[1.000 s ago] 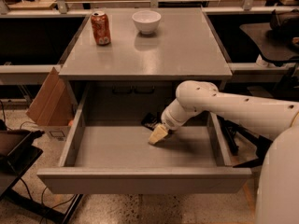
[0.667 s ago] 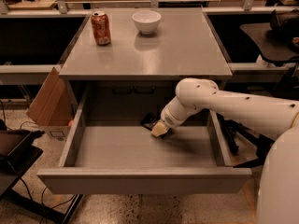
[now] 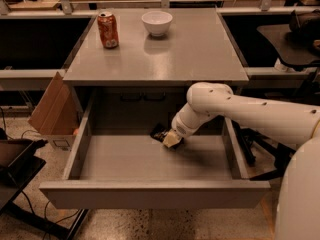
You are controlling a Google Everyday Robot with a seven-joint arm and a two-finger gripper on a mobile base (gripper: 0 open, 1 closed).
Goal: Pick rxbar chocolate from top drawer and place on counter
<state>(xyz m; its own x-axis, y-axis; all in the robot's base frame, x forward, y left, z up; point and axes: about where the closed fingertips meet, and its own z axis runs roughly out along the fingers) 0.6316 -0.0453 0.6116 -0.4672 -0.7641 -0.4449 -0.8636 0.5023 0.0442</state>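
Change over the last second: my arm (image 3: 250,114) has drawn in a little toward the back of the drawer (image 3: 150,159). My claw (image 3: 171,140), which was out over the bare floor, is now against the near right edge of the chocolate bar (image 3: 159,132). The bar lies at the back of the drawer, right of middle, and has not shifted. I cannot tell whether the claw is apart or clamped on it, since the tip shows only as a pale lump.

Judgement: the approach is finished and the grasp is the step in hand. The lift and the carry up to the bench (image 3: 190,49) are not yet done.

Materials, largest first:
- Arm: smooth white shell with rounded joints.
- Bench: flat grey top with a slight sheen.
- Drawer: wide, shallow grey metal with a plain front and a smooth floor. The bar would likely slide if nudged.
- Cardboard box (image 3: 50,109): brown, leaning at the left side.
- Bowl (image 3: 157,22): white, round and glossy, at the back of the bench.
- Can (image 3: 108,30): orange, upright, left of the bowl.
- Bar: small and flat in a shiny black wrapper, probably slippery and thin to pinch.
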